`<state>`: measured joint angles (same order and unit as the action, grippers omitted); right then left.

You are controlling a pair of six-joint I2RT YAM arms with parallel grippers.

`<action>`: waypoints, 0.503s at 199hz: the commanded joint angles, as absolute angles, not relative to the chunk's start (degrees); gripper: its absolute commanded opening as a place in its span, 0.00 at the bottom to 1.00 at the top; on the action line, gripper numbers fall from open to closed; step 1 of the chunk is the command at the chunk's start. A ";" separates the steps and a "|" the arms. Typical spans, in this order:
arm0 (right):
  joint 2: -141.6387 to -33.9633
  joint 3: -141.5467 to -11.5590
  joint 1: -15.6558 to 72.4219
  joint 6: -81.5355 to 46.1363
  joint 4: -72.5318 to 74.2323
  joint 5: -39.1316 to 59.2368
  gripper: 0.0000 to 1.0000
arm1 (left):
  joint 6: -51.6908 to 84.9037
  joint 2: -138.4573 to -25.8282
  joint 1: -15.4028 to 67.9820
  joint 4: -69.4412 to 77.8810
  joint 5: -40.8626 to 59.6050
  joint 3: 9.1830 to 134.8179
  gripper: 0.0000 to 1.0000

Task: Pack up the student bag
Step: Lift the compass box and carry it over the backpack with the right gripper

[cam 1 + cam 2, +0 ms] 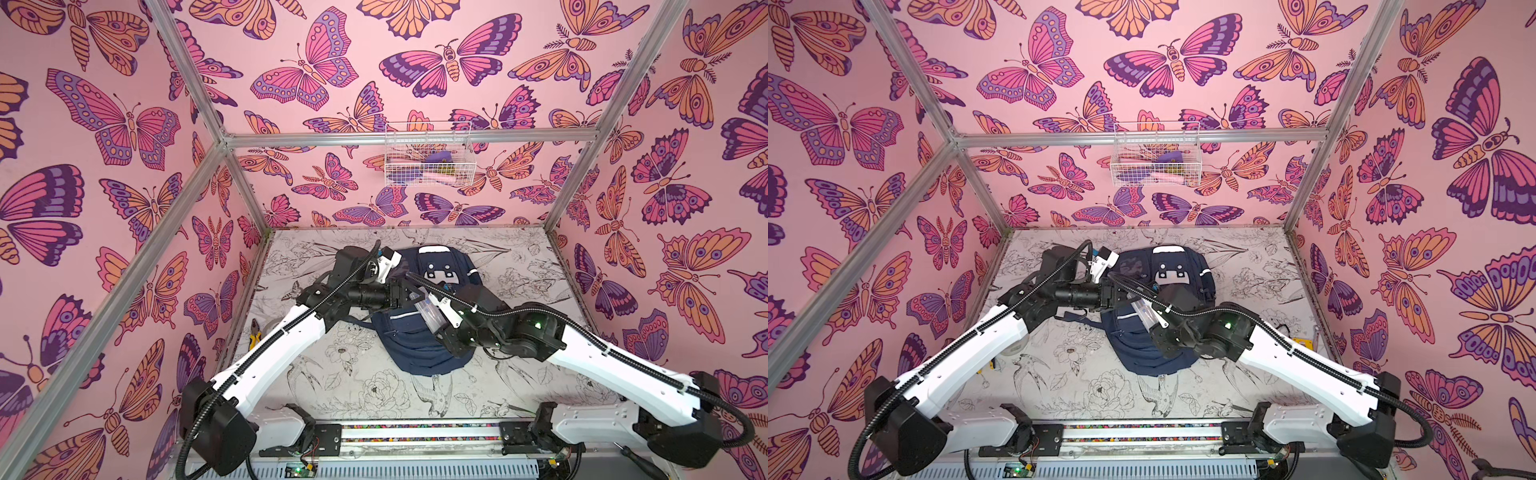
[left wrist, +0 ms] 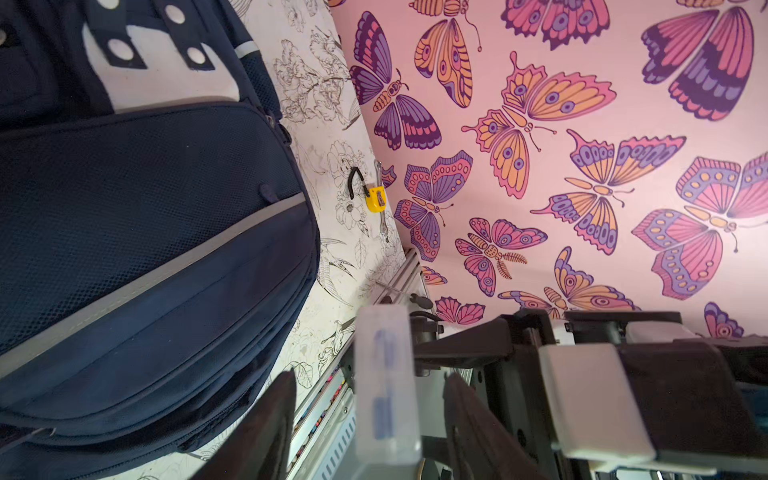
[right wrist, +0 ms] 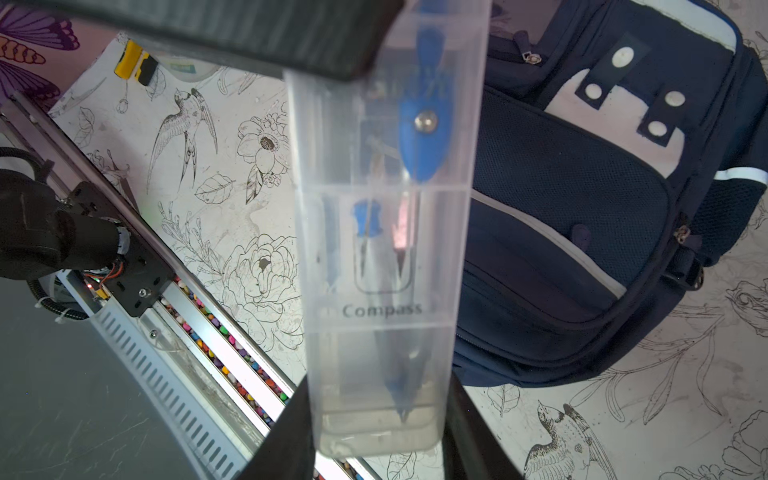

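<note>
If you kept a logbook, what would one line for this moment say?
right jaws: shut on compass case | left jaws: open around its other end | student bag: lying below, case not yet inside

White arm shells (image 1: 286,345), black joints (image 1: 220,432), ribbed black cables (image 1: 332,286)

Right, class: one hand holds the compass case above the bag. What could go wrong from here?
The right hand grips only one end of the case, and the left hand merely flanks it with gaps; releasing early could drop it. The front pockets of the bag look zipped, so the case may have nowhere to go.
</note>
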<state>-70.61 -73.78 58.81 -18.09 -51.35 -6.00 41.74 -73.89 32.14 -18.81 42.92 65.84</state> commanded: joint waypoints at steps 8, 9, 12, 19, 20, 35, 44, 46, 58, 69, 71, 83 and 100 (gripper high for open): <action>-71.50 -76.38 59.41 -15.46 -52.80 -8.61 0.17 | 42.98 -75.64 31.27 -15.62 47.20 65.75 0.47; -71.52 -76.38 59.41 -15.46 -52.81 -8.66 0.17 | 42.98 -75.70 31.28 -15.59 47.29 65.70 0.47; -71.46 -76.30 59.41 -15.47 -52.75 -8.67 0.17 | 43.04 -75.90 31.21 -15.49 47.43 65.59 0.45; -71.41 -76.03 59.41 -15.47 -52.49 -8.74 0.17 | 43.43 -76.33 30.96 -14.93 47.83 65.20 0.41; -71.39 -76.03 59.41 -15.51 -52.48 -8.77 0.17 | 43.51 -76.39 30.91 -14.80 47.91 65.16 0.40; -71.31 -75.61 59.37 -15.64 -52.17 -8.88 0.17 | 45.54 -77.46 30.30 -12.49 49.45 64.20 0.27; -71.31 -75.28 59.41 -15.73 -52.06 -9.03 0.17 | 46.94 -78.09 29.77 -10.62 50.22 63.67 0.19; -71.29 -75.25 59.41 -15.73 -52.10 -9.05 0.17 | 47.18 -78.15 29.68 -10.41 50.33 63.58 0.18; -71.56 -75.02 59.47 -15.80 -52.01 -9.23 0.17 | 47.63 -78.54 29.44 -9.31 50.23 63.24 0.12; -71.79 -74.97 59.47 -15.66 -51.80 -9.34 0.17 | 47.95 -78.51 29.44 -8.31 50.27 62.98 0.07; -71.85 -74.97 59.47 -15.65 -51.80 -9.37 0.17 | 48.05 -78.47 29.44 -8.05 50.27 62.90 0.06; -72.29 -75.21 59.46 -15.23 -51.77 -10.16 0.18 | 48.66 -77.90 29.36 -6.89 49.74 62.28 0.04; -72.68 -75.88 59.50 -14.39 -51.68 -12.54 0.33 | 49.62 -76.67 29.20 -4.86 47.93 60.88 0.03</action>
